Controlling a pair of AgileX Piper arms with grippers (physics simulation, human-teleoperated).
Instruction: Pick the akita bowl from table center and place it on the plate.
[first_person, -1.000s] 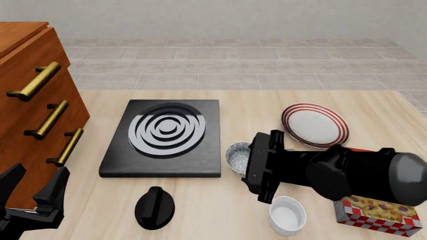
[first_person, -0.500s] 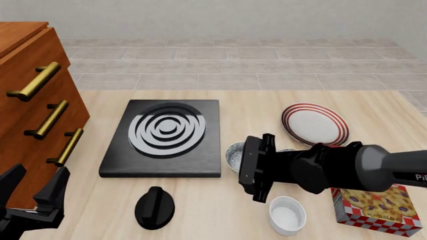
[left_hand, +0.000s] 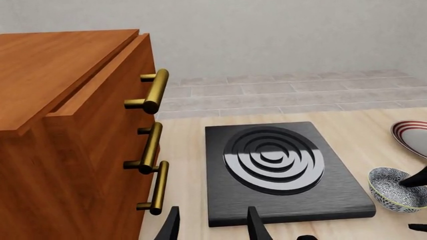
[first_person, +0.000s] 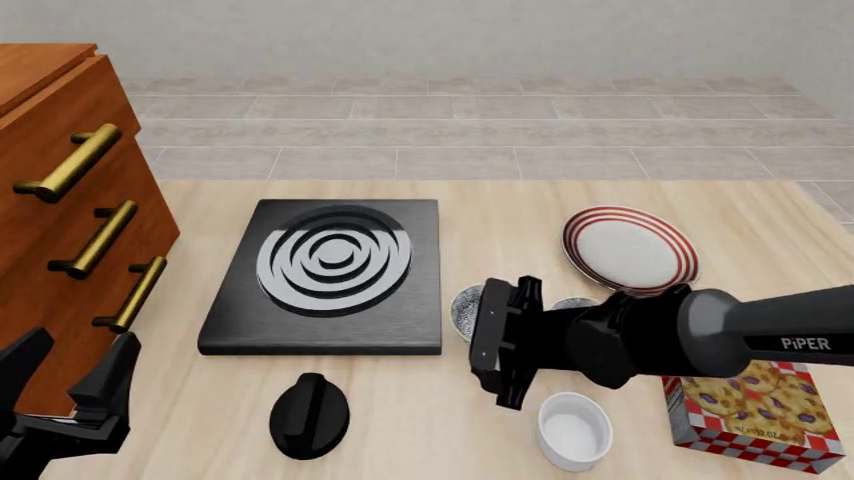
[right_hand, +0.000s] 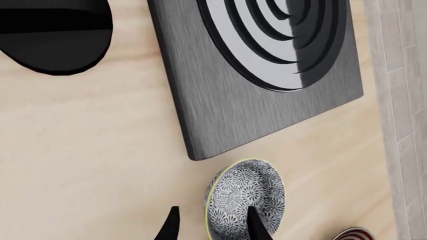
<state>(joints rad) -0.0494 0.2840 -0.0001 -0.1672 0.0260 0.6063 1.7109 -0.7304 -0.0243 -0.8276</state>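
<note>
The black stove slab (first_person: 328, 277) with its white rings lies flat on the table (first_person: 400, 420) and serves as the landmark here. Just beside the slab's near right corner sits the akita bowl (first_person: 470, 306), upright on the table, its speckled inside showing; in the front view the right arm covers most of it. The right wrist view shows this bowl (right_hand: 245, 199) close off the slab's corner (right_hand: 253, 75), apart from the slab by a thin strip of table. The right gripper (first_person: 497, 342) hangs over the bowl's near side, its jaws apart; in the wrist view one fingertip (right_hand: 257, 225) crosses the bowl's inside while the other lies outside the rim, so the rim falls between them. Whether either one touches the bowl cannot be told.

The plate (first_person: 629, 249) with red rings rests to the right of the slab, a little farther back than the bowl and clear of it. A second small bowl rim (first_person: 575, 303) peeks out behind the right arm, between the slab and the plate.

A black knob-like piece (first_person: 310, 414) lies in front of the slab, a white ramekin (first_person: 575, 430) to the slab's near right, and a red-checked box (first_person: 754, 410) beyond that. A wooden drawer cabinet (first_person: 67, 210) stands to the slab's left. The left gripper (first_person: 67, 400) hovers near the cabinet's near end, jaws apart and empty.
</note>
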